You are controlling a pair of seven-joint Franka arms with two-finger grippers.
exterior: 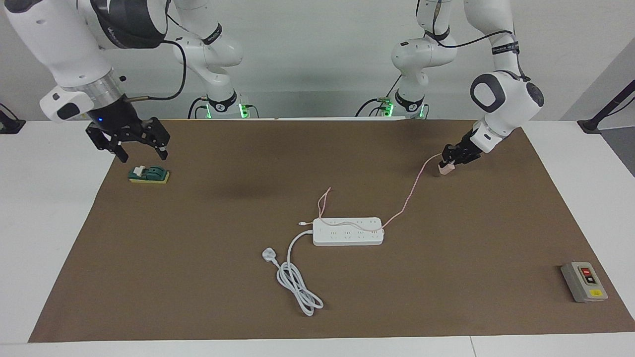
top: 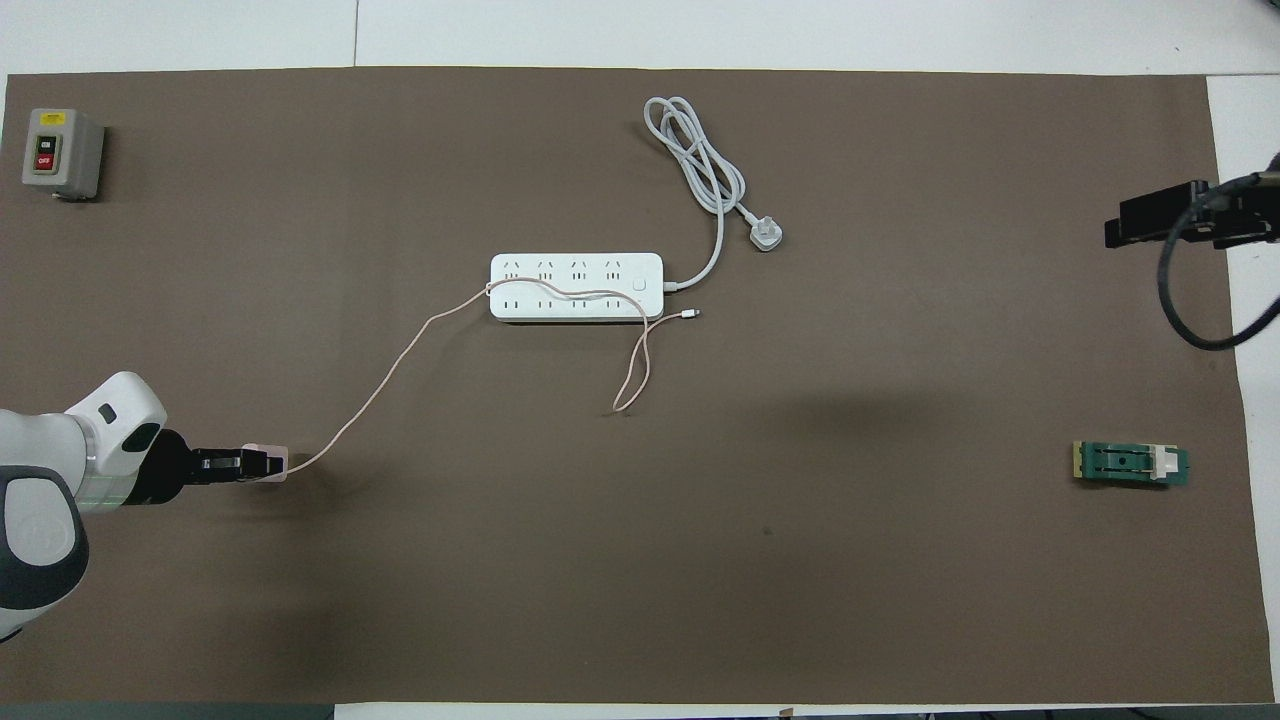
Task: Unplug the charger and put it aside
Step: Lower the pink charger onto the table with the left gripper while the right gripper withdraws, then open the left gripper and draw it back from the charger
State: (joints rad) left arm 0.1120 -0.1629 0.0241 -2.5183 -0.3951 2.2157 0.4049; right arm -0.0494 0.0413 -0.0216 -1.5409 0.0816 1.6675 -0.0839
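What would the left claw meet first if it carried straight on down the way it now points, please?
Probably the brown mat: the left claw, shut on the charger, slants down at bare mat. The charger would touch first; its height is unclear.

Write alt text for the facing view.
The left gripper holds the pink charger low over the brown mat, its cable trailing across the white power strip. The right gripper hangs open above a green block.
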